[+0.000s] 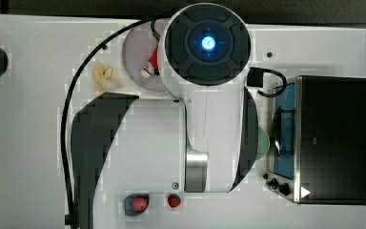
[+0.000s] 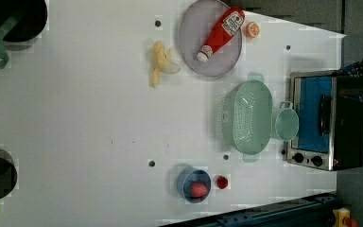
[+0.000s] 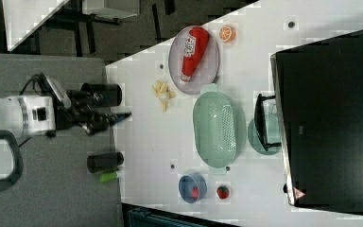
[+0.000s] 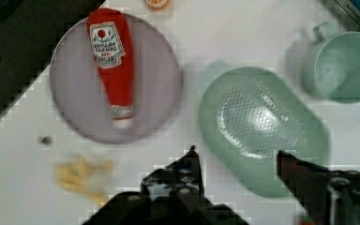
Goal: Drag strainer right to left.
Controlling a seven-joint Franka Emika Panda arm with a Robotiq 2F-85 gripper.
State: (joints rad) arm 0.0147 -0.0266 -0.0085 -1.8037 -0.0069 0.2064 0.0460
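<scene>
While the pincer (image 4: pixel 236 157) hangs above the counter (image 2: pixel 99 118) with its two dark fingers (image 4: pixel 187 168) spread well apart and nothing between them, the strainer (image 2: pixel 248 117) sits untouched below it. In the wrist view the mint-green perforated bowl lies partly under the gap between the fingers, clear of both.

In the left view the strainer rests on the white counter just beside the mint-green cup (image 2: pixel 286 124), which stands between it and the toaster oven (image 2: pixel 328 120) at the left view's right. Toward the left view's top, a ketchup bottle (image 2: pixel 221 32) lies on a grey plate (image 2: pixel 191 52), near the strainer's upper tab but apart from it. A halved orange (image 2: pixel 252 30) sits just beside the plate, and a peeled banana (image 2: pixel 160 64) lies on the plate's other side. Toward the left view's bottom, a blue bowl (image 2: pixel 185 178) holds a reddish item, and a strawberry (image 2: pixel 222 182) sits just beside it.

In the top view the arm (image 1: pixel 209 95) covers most of the strainer.
</scene>
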